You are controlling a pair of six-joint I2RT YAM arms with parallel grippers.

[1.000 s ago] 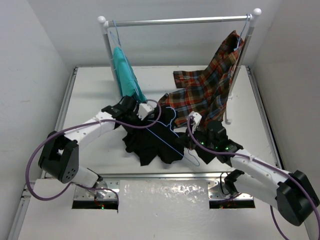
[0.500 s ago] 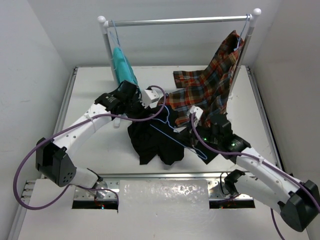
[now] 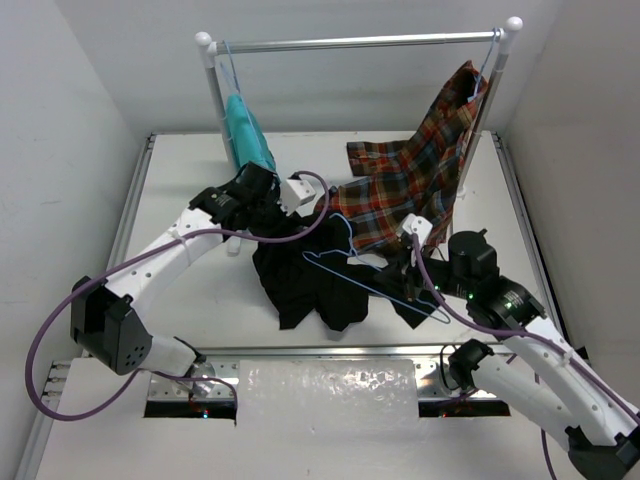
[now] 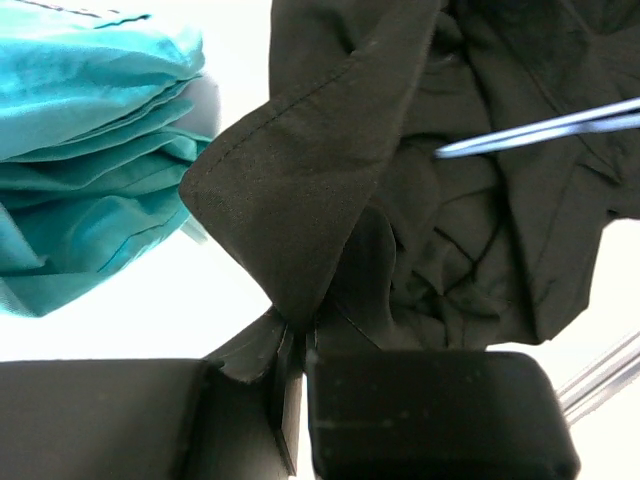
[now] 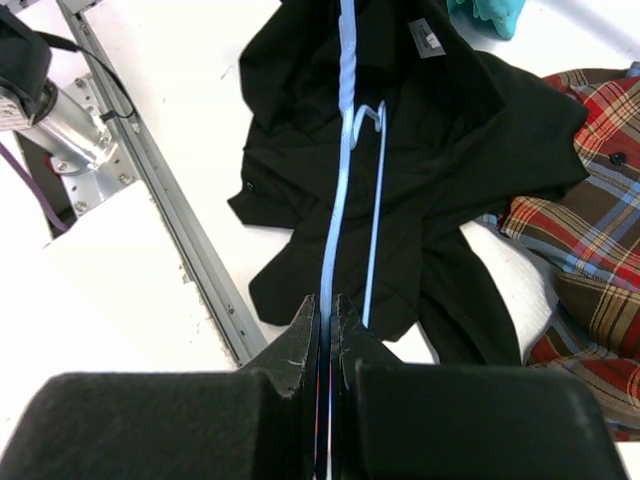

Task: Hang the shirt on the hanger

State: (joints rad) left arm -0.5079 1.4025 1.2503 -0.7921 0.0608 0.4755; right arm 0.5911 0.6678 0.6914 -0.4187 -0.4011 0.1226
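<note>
The black shirt (image 3: 310, 285) lies crumpled on the white table between the two arms. My left gripper (image 3: 272, 207) is shut on a folded edge of the shirt (image 4: 320, 170) at its far left side and holds that edge raised; the pinch shows in the left wrist view (image 4: 300, 335). The pale-blue hanger (image 3: 372, 283) hangs tilted over the shirt, hook (image 3: 342, 226) toward the back. My right gripper (image 3: 408, 270) is shut on the hanger's wire (image 5: 345, 150), the jaws closed around it (image 5: 327, 310). The shirt (image 5: 440, 170) lies below the hanger.
A silver rail (image 3: 360, 42) with white knobs stands at the back. A teal garment (image 3: 245, 135) hangs at its left end, close to my left gripper (image 4: 80, 170). A red-orange plaid shirt (image 3: 410, 185) drapes from the right end onto the table. A metal strip (image 5: 160, 210) edges the table front.
My left gripper has lifted the shirt's edge toward the back, then held. My right gripper has raised the hanger and carried it to the right, above the shirt.
</note>
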